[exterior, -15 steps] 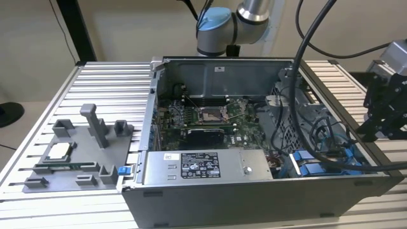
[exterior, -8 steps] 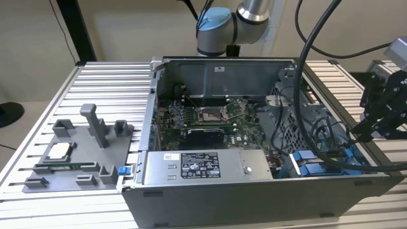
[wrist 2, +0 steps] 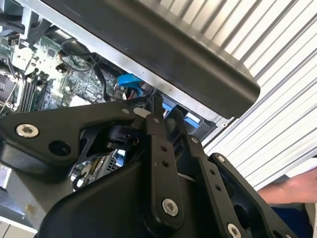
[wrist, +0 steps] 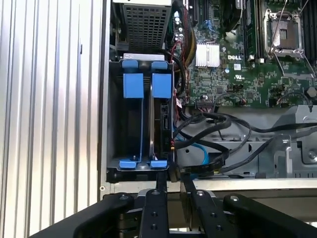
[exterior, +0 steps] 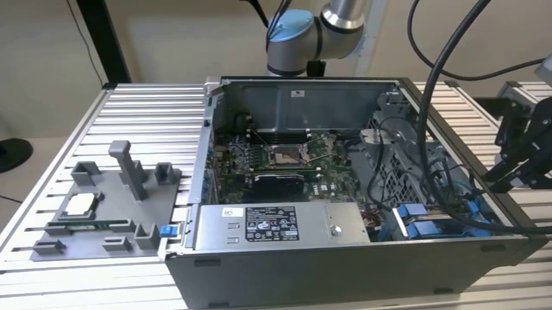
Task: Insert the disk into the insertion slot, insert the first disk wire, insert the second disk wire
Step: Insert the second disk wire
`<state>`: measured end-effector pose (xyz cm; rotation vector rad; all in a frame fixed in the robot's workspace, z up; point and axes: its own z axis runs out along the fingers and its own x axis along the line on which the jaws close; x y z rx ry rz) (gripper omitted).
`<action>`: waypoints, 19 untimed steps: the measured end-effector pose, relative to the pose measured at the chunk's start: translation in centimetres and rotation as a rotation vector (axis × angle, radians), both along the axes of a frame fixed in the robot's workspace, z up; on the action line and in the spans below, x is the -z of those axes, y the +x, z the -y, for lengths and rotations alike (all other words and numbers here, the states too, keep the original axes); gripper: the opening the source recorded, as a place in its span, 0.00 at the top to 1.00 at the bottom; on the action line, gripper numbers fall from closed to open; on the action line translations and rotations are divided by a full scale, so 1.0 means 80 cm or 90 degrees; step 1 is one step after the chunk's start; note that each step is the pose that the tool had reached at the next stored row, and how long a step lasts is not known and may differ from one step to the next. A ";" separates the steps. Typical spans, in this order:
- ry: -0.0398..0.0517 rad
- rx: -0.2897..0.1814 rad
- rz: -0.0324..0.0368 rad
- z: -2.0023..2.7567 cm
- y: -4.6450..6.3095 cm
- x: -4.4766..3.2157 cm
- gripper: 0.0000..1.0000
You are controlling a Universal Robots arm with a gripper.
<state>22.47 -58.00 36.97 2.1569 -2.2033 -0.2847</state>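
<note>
The black gripper (wrist: 173, 181) is cut off by the picture's edge in the first wrist view. In the second wrist view it hides much of the green motherboard (wrist 2: 74, 84), and a person's hand (wrist 2: 292, 187) is cropped. The grey perforated-metal insertion slot (wrist: 149, 129) with blue fittings is too dark inside to tell its contents.

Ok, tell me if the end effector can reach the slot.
Probably yes: the end effector sits just outside the case wall next to the slot, and nothing covers the slot's opening. Black cables bunch along one side, not across it.
</note>
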 end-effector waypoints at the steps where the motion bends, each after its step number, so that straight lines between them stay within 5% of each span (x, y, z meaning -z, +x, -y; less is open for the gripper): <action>1: 0.0007 -0.001 -0.0024 0.0001 0.001 0.0008 1.00; 5: 0.0069 -0.007 -0.0074 0.0009 0.001 0.0033 1.00; 17: 0.0265 -0.041 -0.0088 0.0018 0.001 0.0111 1.00; 18: 0.0294 -0.044 -0.0088 0.0019 0.001 0.0117 0.00; 19: 0.0319 -0.047 -0.0088 0.0020 0.002 0.0121 0.00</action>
